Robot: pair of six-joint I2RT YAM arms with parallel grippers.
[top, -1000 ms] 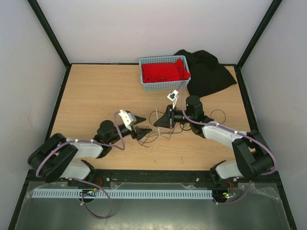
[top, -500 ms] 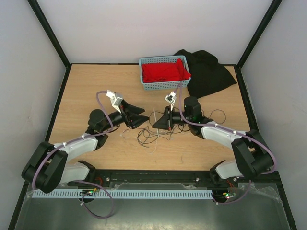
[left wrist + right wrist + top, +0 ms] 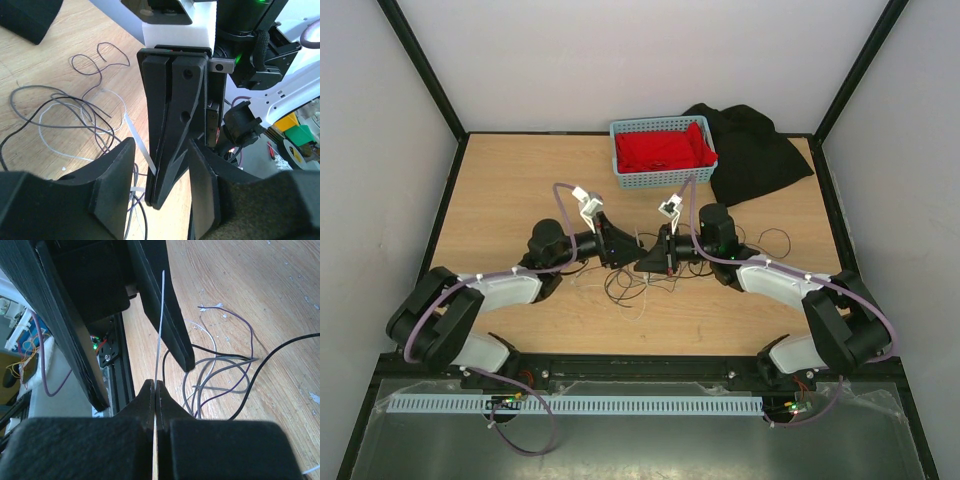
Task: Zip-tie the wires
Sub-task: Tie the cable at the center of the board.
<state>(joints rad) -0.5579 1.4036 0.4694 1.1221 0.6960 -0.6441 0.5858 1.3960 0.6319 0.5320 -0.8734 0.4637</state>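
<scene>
Above the wires, the right gripper [image 3: 154, 390] pinches the zip tie [image 3: 160, 320]; the left gripper [image 3: 160, 150], jaws apart, straddles both.

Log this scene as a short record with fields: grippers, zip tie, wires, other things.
left gripper: open, fingers either side of the right gripper tip
right gripper: shut on the zip tie
zip tie: white strip, sticking out past the right gripper's tip
wires: loose tangle on the table below the grippers, not bundled
basket: blue, at the far edge, holding a red cloth
black cloth: right of the basket
</scene>
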